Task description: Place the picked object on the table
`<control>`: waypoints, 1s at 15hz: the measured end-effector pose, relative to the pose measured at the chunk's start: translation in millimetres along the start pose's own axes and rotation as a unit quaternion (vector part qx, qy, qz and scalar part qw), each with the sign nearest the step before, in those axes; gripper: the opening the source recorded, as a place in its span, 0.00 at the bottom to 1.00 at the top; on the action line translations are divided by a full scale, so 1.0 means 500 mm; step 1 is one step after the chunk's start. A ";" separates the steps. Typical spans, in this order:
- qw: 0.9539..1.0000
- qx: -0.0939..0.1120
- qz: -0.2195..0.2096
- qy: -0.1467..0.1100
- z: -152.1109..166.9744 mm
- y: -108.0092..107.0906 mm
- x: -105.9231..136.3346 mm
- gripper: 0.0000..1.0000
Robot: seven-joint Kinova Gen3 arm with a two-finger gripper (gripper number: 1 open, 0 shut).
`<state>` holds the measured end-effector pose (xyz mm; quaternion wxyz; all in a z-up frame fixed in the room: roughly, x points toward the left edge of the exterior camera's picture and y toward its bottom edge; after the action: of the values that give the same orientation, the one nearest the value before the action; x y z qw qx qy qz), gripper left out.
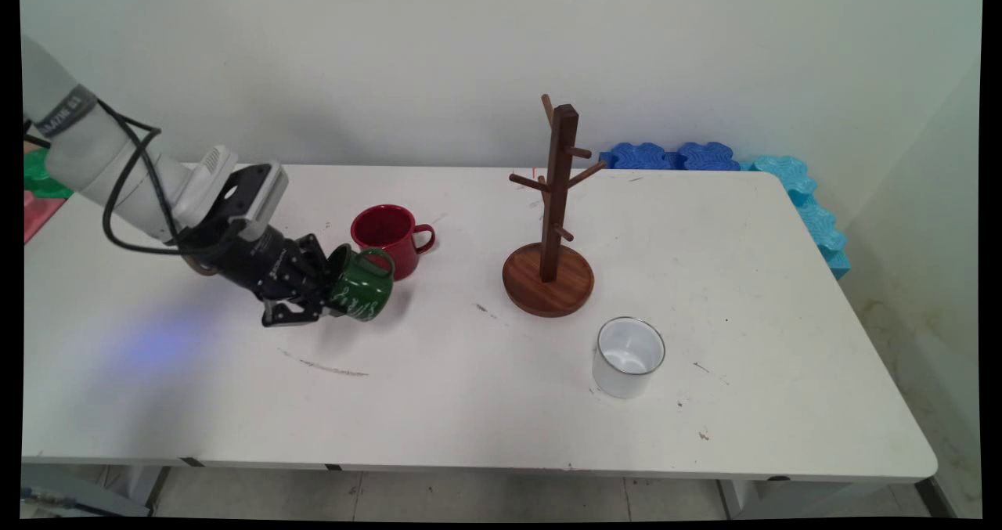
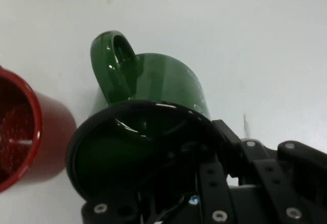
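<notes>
We found the green mug (image 1: 362, 286) held tilted in the gripper, mouth toward the arm, above the left half of the white table (image 1: 470, 405), just in front of the red mug (image 1: 389, 238) and close against it. It looked like glossy enamelled metal: stiff, fairly light, and slippery on its rounded wall, so we judged the thin rim the surest place to take hold, with the loop handle as the alternative. The gripper (image 1: 325, 287) had done just that. In the hand view one finger reached inside the mouth and the other lay outside the wall, so the gripper (image 2: 204, 152) was clamped on the rim with only a narrow gap between the fingers. The handle pointed upward, away from the fingers. The wooden mug tree (image 1: 550, 225) and the white mug (image 1: 628, 355) stood well apart to the right.
</notes>
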<state>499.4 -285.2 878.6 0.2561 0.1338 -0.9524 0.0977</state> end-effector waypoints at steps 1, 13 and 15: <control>1.000 0.001 0.005 -0.007 0.000 0.004 -0.005 0.00; 0.997 -0.001 0.048 -0.068 0.022 0.042 -0.015 0.00; 0.996 -0.002 0.053 -0.073 0.029 0.043 -0.009 0.00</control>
<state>489.8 -267.5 861.2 0.1801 0.0895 -0.9745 0.0994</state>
